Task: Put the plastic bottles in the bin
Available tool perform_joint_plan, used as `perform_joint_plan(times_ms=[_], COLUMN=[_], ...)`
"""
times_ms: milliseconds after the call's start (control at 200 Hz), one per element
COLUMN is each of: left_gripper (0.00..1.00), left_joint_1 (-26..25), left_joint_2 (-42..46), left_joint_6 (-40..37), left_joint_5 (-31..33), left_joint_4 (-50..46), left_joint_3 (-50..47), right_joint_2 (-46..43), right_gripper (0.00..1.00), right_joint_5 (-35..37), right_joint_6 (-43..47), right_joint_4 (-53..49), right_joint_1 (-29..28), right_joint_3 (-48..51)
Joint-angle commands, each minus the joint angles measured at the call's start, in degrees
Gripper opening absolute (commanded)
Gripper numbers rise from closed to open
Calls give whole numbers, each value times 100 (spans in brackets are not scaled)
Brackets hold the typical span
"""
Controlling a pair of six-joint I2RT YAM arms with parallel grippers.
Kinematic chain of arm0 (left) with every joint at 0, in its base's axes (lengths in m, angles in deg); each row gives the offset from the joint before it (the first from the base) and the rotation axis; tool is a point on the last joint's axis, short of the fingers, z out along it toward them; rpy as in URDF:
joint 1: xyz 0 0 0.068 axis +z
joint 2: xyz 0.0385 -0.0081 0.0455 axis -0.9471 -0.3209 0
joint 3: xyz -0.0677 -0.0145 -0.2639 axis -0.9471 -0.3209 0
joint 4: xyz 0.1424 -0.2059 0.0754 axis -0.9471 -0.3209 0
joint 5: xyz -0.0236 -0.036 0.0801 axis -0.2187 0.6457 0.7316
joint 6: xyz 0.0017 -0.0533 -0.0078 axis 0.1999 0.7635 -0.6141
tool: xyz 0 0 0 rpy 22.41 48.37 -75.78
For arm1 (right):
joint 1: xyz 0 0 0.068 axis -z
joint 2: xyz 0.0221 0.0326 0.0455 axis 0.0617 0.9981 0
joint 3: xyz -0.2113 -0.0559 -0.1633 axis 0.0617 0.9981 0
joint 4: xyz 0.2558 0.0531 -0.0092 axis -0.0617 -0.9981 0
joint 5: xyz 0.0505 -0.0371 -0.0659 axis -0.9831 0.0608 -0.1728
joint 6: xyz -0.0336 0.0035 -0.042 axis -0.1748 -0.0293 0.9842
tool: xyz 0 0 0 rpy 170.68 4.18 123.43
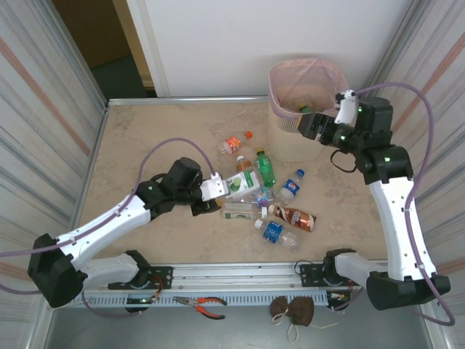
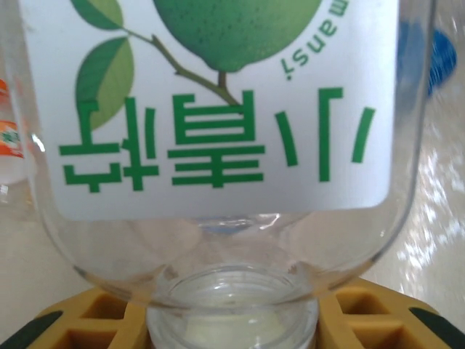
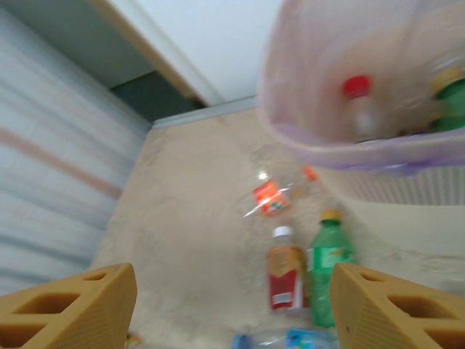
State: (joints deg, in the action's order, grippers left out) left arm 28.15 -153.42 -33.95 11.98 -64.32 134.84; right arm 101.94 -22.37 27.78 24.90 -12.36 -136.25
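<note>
**Left gripper** (image 1: 220, 189), one: yellow ribbed fingers (image 2: 65, 327) closed on the neck of a clear lime-label bottle (image 2: 218, 240) at the centre of the table (image 1: 138, 138). The wrist view makes its green print legible.

**Plastic bottles** (image 1: 265, 196) loose on the mottled beige table, eight:
- orange-label bottle (image 1: 232, 144)
- clear bottle (image 1: 240, 211)
- red-label bottle (image 1: 245, 166)
- green bottle (image 1: 265, 169)
- blue-label trio (image 1: 276, 233)
- brown bottle (image 1: 294, 217)

**Bin** (image 1: 287, 145), one, far right: beige, slotted band, pink liner. The right wrist view looks in on a red-capped bottle (image 3: 356, 98).

**Right gripper** (image 1: 305, 125), one: fingers (image 3: 80, 305) wide apart, empty, beside the bin rim.

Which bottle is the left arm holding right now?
The clear lime-label bottle, pinched in the left fingers; the other bottles lie free on the table or in the bin.
</note>
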Motion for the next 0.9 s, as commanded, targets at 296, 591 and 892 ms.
perform_joint_plan(times_ms=[296, 591, 892], left_gripper=[31, 32, 32], left_joint_1=[47, 51, 56], left_joint_2=[-317, -437, -506], left_joint_6=[1175, 1382, 1410], left_joint_5=[-517, -788, -765], left_joint_4=[1287, 1624, 1636], left_joint_3=[832, 1024, 1078], right_joint_2=[269, 543, 615], right_gripper=[75, 67, 46], right_joint_5=[-308, -14, 218], right_joint_6=[-316, -408, -435], right_joint_4=[474, 545, 432], right_joint_1=[-1542, -2004, -2114], right_joint_3=[176, 134, 21])
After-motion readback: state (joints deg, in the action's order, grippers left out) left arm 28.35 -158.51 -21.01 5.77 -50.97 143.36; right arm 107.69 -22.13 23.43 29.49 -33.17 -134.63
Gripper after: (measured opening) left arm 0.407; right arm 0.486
